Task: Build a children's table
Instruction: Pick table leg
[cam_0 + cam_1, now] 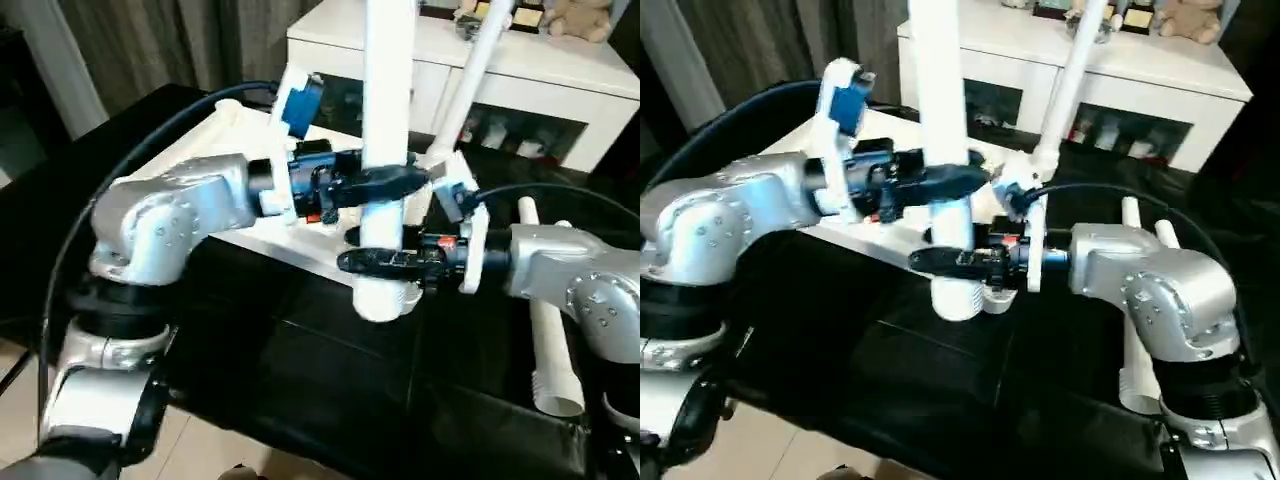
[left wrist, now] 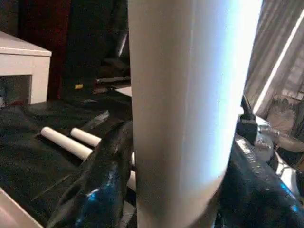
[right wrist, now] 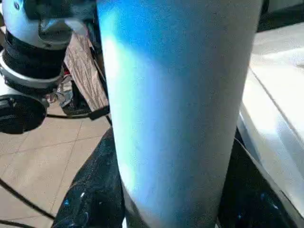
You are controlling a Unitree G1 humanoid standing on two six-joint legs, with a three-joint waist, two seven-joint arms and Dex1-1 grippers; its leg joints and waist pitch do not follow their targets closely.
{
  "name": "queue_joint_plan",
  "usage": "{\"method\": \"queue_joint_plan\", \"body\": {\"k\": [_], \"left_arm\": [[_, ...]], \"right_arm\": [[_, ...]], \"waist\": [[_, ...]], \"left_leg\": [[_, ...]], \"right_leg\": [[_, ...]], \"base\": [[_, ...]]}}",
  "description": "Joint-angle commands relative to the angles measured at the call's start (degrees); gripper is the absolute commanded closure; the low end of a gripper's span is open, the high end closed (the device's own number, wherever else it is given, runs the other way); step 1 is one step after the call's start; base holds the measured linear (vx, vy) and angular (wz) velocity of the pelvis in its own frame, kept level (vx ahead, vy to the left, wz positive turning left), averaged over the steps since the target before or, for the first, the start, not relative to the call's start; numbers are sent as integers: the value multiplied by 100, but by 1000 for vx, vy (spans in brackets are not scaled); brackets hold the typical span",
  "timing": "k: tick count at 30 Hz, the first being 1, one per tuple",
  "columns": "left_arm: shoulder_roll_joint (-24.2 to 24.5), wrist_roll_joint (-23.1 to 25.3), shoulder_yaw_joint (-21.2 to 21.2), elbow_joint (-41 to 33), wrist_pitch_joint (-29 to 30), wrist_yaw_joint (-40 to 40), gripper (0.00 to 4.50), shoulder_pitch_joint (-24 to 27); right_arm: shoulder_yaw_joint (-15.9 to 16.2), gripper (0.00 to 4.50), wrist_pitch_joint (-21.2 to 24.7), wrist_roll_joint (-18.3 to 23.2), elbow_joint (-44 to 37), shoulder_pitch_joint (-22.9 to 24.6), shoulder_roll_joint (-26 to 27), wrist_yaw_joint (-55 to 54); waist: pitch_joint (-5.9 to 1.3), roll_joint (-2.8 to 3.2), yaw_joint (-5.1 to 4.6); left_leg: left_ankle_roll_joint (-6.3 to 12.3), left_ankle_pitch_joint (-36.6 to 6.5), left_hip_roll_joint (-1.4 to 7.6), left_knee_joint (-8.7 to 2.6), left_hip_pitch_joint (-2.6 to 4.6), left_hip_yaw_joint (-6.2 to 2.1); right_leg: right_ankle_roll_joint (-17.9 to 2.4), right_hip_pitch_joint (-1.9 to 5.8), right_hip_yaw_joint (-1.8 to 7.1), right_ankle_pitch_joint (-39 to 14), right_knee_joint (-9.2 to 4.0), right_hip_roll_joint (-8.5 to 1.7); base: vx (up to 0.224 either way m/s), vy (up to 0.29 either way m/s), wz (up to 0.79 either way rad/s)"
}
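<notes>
Both grippers are on one upright table leg (image 1: 388, 150) at the centre of the frame. Coming in from the left, my left gripper (image 1: 385, 183) has its black fingers set on either side of the leg's middle; from the right, my right gripper (image 1: 385, 261) has its fingers around the same leg lower down, just above its ribbed foot end. How firmly either one clamps I cannot tell; both wrist views show dark fingers hugging the white tube on each side.

To do this step well, I judge I should keep the leg plumb, lower hand steering the ribbed end, upper hand steadying, and line that end over a rounded corner socket of the table top (image 1: 250, 125) before pressing down. If I loosen one hand, the other must hold fast, or the leg will tip.

Left of centre, the table top lies on the black-covered surface (image 1: 290, 370), behind my left wrist. Upper right of centre, a second leg (image 1: 470, 75) already stands slanted from the top. At right, two loose legs (image 1: 548, 340) lie on the black cover beside my right forearm.

Across the upper right stands a white low cabinet (image 1: 560, 85) with dark openings and small objects on top. Grey curtains (image 1: 140, 40) hang at upper left, and pale floor tiles (image 1: 200, 450) show at lower left.
</notes>
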Motion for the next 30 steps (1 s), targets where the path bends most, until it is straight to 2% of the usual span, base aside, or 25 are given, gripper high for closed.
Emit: {"method": "queue_joint_plan", "body": {"k": [1, 3, 5, 7, 9, 11, 12, 15, 16, 17, 18, 19, 20, 21, 22, 23, 24, 25, 26, 27, 28, 30], "left_arm": [[69, 42, 62, -29, 36, -3, 158, -115], [122, 57, 41, -69, -11, -129, 151, -103], [122, 182, 43, -69, -186, -135, 141, -109], [116, 446, 69, 88, -544, -23, 135, -158], [216, 350, 110, 50, -519, -174, 132, -101], [323, 276, 135, -92, -479, -260, 132, 93], [376, 303, 119, -151, -507, -292, 132, 190], [493, 275, 161, -584, -494, -245, 132, 689], [493, 275, 161, -584, -494, -245, 132, 689], [488, 262, 202, -651, -465, -168, 132, 777], [383, 567, 358, -707, -613, 425, 132, 1058], [383, 567, 358, -707, -613, 425, 132, 1058], [293, 864, 453, -678, -777, 902, 132, 1242], [175, 1286, 536, -569, -1097, 1455, 132, 1456], [-40, 1823, 698, -369, -1599, 2217, 132, 1728], [-160, 2110, 793, -290, -1881, 2636, 132, 1890], [-197, 2555, 803, -278, -2274, 3083, 132, 2099], [-206, 2877, 796, -325, -2543, 3387, 132, 2273], [-275, 3138, 875, -527, -2515, 3808, 132, 2571], [-282, 3406, 877, -726, -2589, 4102, 132, 2843], [-293, 3432, 879, -778, -2586, 4137, 132, 2904], [-474, 3595, 950, -1216, -2513, 4494, 132, 3364]], "right_arm": [[-8, 260, -8, -8, -86, 7, 8, -32], [-89, 260, -29, -1, -105, 52, 4, -86], [-162, 260, -57, 4, -114, 92, -3, -139], [-275, 260, -101, -15, -104, 182, -14, -227], [-426, 260, -176, -107, -11, 256, 22, -437], [-670, 260, -319, -239, 180, 290, 141, -784], [-741, 261, -358, -281, 253, 276, 189, -900], [-945, 261, -495, -422, 463, 267, 343, -1296], [-945, 261, -495, -422, 463, 267, 343, -1296], [-958, 261, -533, -445, 478, 277, 362, -1336], [-915, 261, -857, -820, 515, 293, 435, -1717], [-915, 261, -857, -820, 515, 293, 435, -1717], [-872, 261, -1113, -1125, 551, 300, 470, -2004], [-781, 261, -1427, -1517, 576, 346, 465, -2319], [-770, 261, -2120, -1945, 631, 484, 599, -2625], [-787, 261, -2538, -2146, 645, 593, 705, -2761], [-635, 261, -2698, -2440, 611, 730, 679, -2959], [-509, 261, -2774, -2660, 576, 837, 652, -3107], [-501, 261, -2680, -2681, 456, 1028, 786, -3290], [-507, 261, -2601, -2664, 330, 1199, 909, -3420], [-520, 261, -2597, -2644, 288, 1242, 962, -3450], [-573, 261, -2594, -2474, -92, 1628, 1386, -3643]], "waist": [[-394, 15, 20], [-396, 84, 20], [-399, 59, 9], [-386, 71, 15], [-389, 81, 21], [-392, 74, 21], [-394, 101, 13], [-395, 49, -8], [-387, 80, -9], [-392, 84, -6], [-392, 200, -11], [-392, 200, -11], [-374, 129, -36], [-367, 166, -51], [-372, -23, -69], [-353, -16, -64], [-373, 54, -49], [-374, 47, -50], [-379, 64, -56], [-377, 64, -92], [-394, 62, -93], [-380, 44, -102]], "left_leg": [[-152, -709, 211, -381, 61, -67], [-154, -706, 211, -378, 68, -73], [-159, -743, 208, -377, 75, -68], [-145, -763, 219, -385, 64, -73], [-194, -843, 214, -386, 84, -70], [-228, -801, 210, -393, 78, -73], [-270, -827, 215, -393, 84, -76], [-261, -766, 217, -401, 60, -68], [-251, -775, 213, -398, 66, -61], [-242, -786, 202, -387, 75, -52], [-293, -848, 230, -393, 75, -77], [-293, -848, 230, -393, 75, -77], [-305, -959, 210, -401, 79, -66], [-336, -1001, 228, -405, 74, -77], [-292, -963, 213, -394, 43, -56], [-285, -928, 205, -392, 25, -52], [-274, -949, 209, -396, 51, -68], [-255, -962, 207, -408, 58, -69], [-257, -965, 222, -421, 58, -85], [-231, -903, 229, -432, 44, -89], [-175, -912, 243, -432, 58, -100], [-108, -956, 253, -445, 47, -99]], "right_leg": [[-963, 322, 217, -1011, -358, -380], [-980, 313, 217, -980, -352, -380], [-1000, 317, 214, -958, -356, -367], [-990, 319, 219, -975, -380, -375], [-960, 310, 215, -1091, -377, -376], [-962, 304, 212, -1076, -365, -376], [-982, 291, 208, -1073, -362, -382], [-1009, 315, 215, -997, -339, -390], [-1011, 297, 216, -1055, -352, -386], [-993, 291, 215, -1090, -359, -373], [-981, 281, 212, -1046, -341, -375], [-981, 281, 212, -1046, -341, -375], [-941, 286, 203, -1155, -384, -359], [-881, 282, 212, -1214, -404, -361], [-735, 318, 221, -1359, -441, -362], [-654, 307, 232, -1504, -440, -375], [-359, 289, 224, -1826, -476, -372], [-287, 278, 222, -1868, -487, -358], [-260, 281, 216, -1817, -472, -356], [-294, 277, 213, -1518, -453, -335], [-377, 269, 209, -1291, -425, -337], [-516, 249, 208, -1151, -418, -344]], "base": [[0, 0, 0], [0, 0, 0], [0, 0, 0], [0, 0, 0], [0, 0, 0], [0, 0, 0], [0, 0, 0], [0, 0, 0], [0, 0, 0], [0, 0, 0], [0, 0, 0], [0, 0, 0], [0, 0, 0], [0, 0, 0], [0, 0, 0], [0, 0, 0], [0, 0, 0], [0, 0, 0], [0, 0, 0], [0, 0, 0], [0, 0, 0], [0, 0, 0]]}}
